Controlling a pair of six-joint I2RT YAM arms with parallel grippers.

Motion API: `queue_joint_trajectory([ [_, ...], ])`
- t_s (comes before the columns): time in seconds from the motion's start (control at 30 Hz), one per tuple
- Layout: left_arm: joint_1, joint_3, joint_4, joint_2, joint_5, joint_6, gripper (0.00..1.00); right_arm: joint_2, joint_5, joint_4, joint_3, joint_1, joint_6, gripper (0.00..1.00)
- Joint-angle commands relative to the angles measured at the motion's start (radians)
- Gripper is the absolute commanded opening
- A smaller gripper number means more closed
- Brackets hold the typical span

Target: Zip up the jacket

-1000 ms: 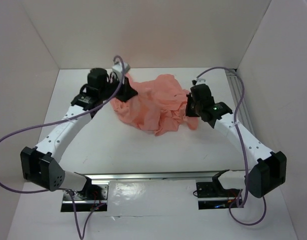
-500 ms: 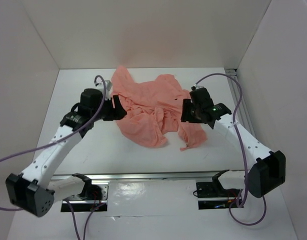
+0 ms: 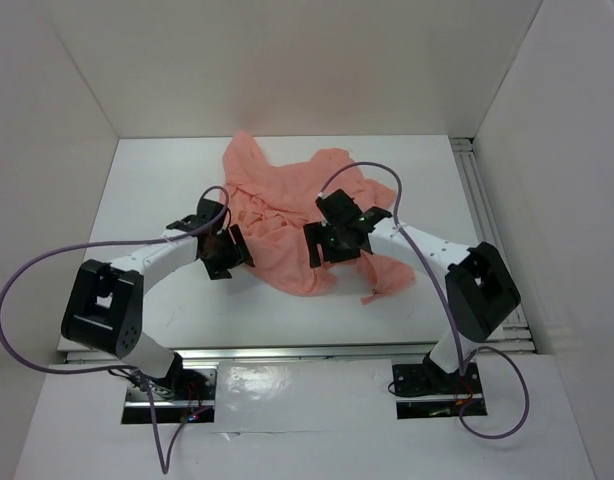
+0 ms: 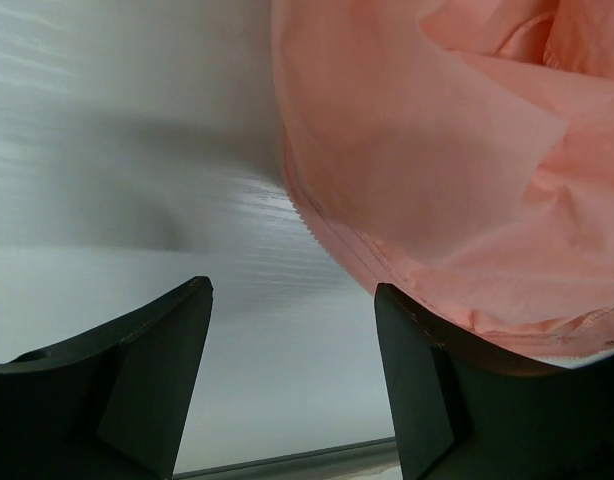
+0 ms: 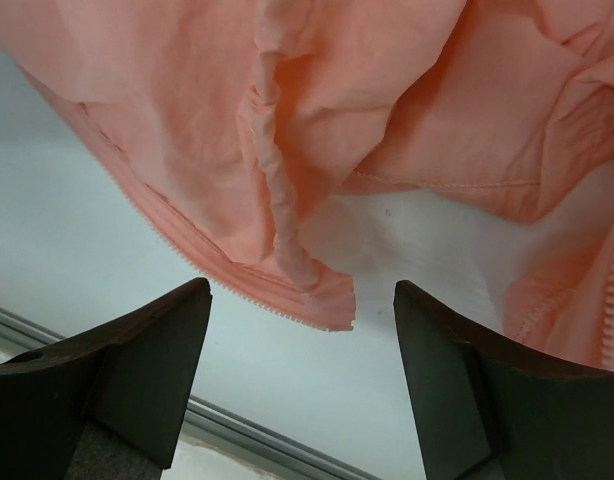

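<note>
Top external: jacket is lying crumpled on tabletop; left fingers and right fingers are gaping wide, gripping nothing.

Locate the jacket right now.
Top view: the jacket lies crumpled on the table, between the left gripper at its left edge and the right gripper over its right half.

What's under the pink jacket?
The white table shows all around the jacket, so it lies on that. Anything else beneath is covered by crumpled fabric.
</note>
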Motion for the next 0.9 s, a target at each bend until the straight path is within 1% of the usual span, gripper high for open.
queue_joint_trajectory([
  [0.0,-0.023,-0.057,0.131,-0.006,0.099,-0.087,0.79,0.016,-0.047,0.046,-0.001,0.012,-0.046,0.81],
  [0.03,-0.036,-0.067,0.171,0.019,0.099,-0.098,0.79,0.016,-0.047,0.064,-0.01,0.012,-0.046,0.81],
  [0.1,-0.045,-0.078,0.188,0.056,0.113,-0.108,0.77,0.041,-0.079,0.085,-0.022,0.012,-0.055,0.8],
  [0.13,-0.045,-0.078,0.197,0.092,0.113,-0.121,0.77,0.056,-0.079,0.085,-0.022,0.021,-0.055,0.75],
  [0.17,-0.045,-0.078,0.197,0.108,0.113,-0.121,0.74,0.056,-0.097,0.094,-0.022,0.021,-0.055,0.7],
  [0.2,-0.045,-0.078,0.197,0.12,0.099,-0.133,0.72,0.07,-0.125,0.094,-0.013,0.021,-0.066,0.63],
  [0.23,-0.045,-0.078,0.206,0.12,0.099,-0.133,0.71,0.07,-0.125,0.094,-0.013,0.021,-0.066,0.44],
  [0.33,-0.045,-0.078,0.234,0.133,0.088,-0.142,0.71,0.07,-0.146,0.071,0.01,0.021,-0.086,0.19],
  [0.37,-0.045,-0.078,0.243,0.133,0.088,-0.142,0.71,0.07,-0.16,0.045,0.02,0.021,-0.086,0.06],
  [0.4,-0.045,-0.087,0.243,0.123,0.088,-0.142,0.71,0.07,-0.16,0.036,0.037,0.021,-0.086,0.0],
  [0.47,-0.034,-0.087,0.252,0.123,0.104,-0.13,0.71,0.038,-0.171,0.016,0.057,0.021,-0.095,0.0],
  [0.6,-0.001,-0.067,0.252,0.111,0.151,-0.078,0.81,-0.018,-0.226,0.012,0.12,0.021,-0.074,0.0],
  [0.67,0.0,-0.057,0.252,0.102,0.16,-0.067,0.88,-0.039,-0.271,0.032,0.146,0.021,-0.052,0.0],
  [0.77,0.01,-0.046,0.24,0.091,0.185,-0.067,0.91,-0.039,-0.292,0.054,0.177,0.021,-0.014,0.0],
  [0.87,0.01,-0.086,0.255,0.077,0.194,-0.082,0.92,-0.048,-0.314,0.104,0.177,0.0,0.035,0.0],
])
